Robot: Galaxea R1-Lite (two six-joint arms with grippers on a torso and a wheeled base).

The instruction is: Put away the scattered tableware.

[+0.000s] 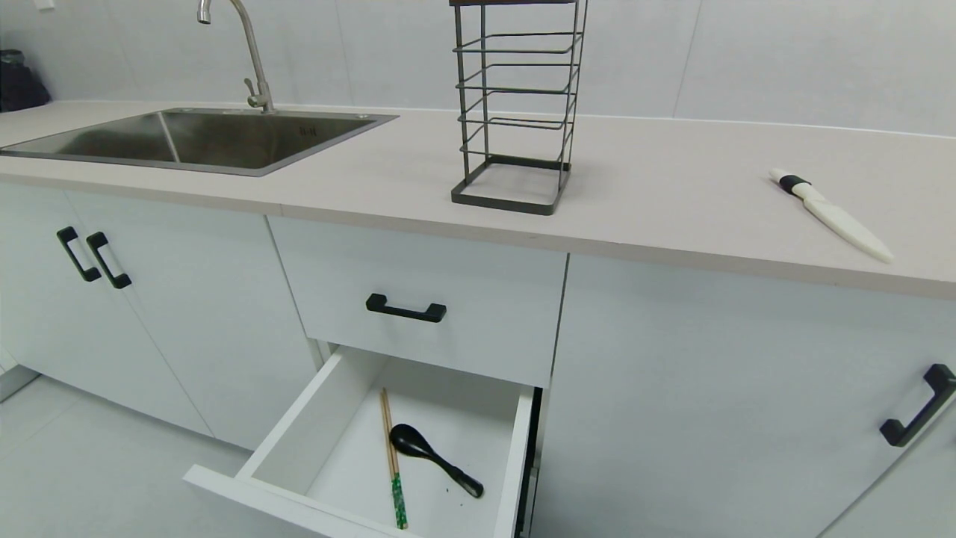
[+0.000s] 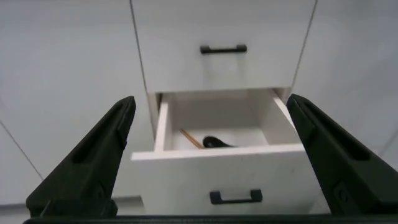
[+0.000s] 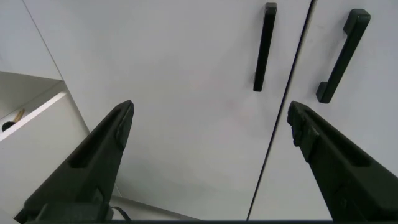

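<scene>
- Your left gripper: fingers spread wide apart with nothing between them, facing the open drawer.
- Your right gripper: fingers likewise apart and holding nothing, facing white cabinet doors with 2 upright black handles, a corner of the open drawer at its side.
- Open drawer: you find it at the lower centre of the head view, white, pulled out towards you.
- Chopsticks: 1 wooden pair with green ends, lying lengthwise on the drawer floor, left of the spoon.
- Spoon: 1, black, in the same drawer just beside the chopsticks, bowl towards the back, handle angled to the front right.
- Upper drawer: closed, directly above the open one, 1 black pull.
- Left cabinet doors: 2 black handles side by side at the left edge of the head view.
- Countertop: pale, running across the middle of the frame.
- Knife: 1, white with a black band, lying flat on the countertop at the right, well apart from the drawer.
- Wire rack: 1, dark, upright at centre top, tiers bare.
- Sink: steel, upper left, with 1 faucet behind it.
</scene>
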